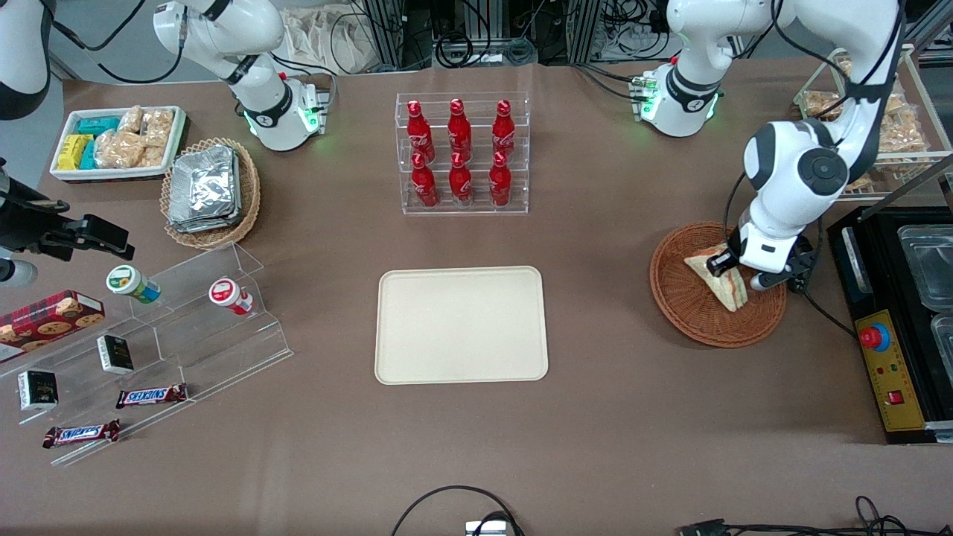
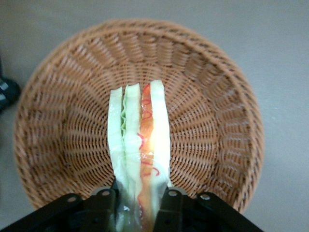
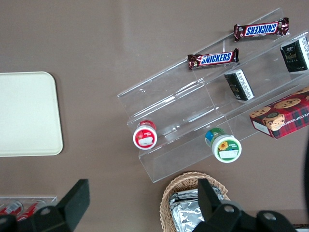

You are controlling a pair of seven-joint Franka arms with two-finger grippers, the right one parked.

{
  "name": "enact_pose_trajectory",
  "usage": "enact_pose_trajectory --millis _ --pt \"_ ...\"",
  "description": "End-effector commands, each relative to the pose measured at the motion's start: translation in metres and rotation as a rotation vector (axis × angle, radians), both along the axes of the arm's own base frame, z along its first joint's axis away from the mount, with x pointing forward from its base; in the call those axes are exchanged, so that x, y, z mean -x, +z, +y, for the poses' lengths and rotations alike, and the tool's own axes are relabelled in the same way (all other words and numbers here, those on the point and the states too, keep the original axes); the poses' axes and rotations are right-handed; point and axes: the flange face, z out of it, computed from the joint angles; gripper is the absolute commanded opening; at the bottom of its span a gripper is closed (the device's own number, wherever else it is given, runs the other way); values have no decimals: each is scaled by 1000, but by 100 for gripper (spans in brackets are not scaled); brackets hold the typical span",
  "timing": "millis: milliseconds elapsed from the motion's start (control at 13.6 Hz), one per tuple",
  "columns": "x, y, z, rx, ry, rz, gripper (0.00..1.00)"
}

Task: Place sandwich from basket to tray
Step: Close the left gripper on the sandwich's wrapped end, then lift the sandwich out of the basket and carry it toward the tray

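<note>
We see the left arm's end effector [image 1: 733, 274] lowered into the round reddish-brown wicker basket [image 1: 685, 305] at the working arm's end of the bench [image 1: 633, 417]. Its two fingers [image 2: 103, 205] are closed on the sandwich [image 2: 139, 154], one pressed against each bread face. The wedge stands on edge in the basket, its long axis running straight away from the fingers, with the green and orange-red filling edge facing up toward the wrist camera. The cream tray [image 1: 461, 325] lies flat mid-bench, well apart from the basket.
</note>
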Motion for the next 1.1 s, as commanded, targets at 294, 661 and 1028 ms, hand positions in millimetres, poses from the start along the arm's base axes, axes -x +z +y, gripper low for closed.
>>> enact_pose_trajectory --millis 294,661,1028 --pt "-14 64 -48 -78 -333 -13 7" --pt "-43 113 -84 -89 -493 30 8" --pt "-45 129 -141 -81 -572 1 10"
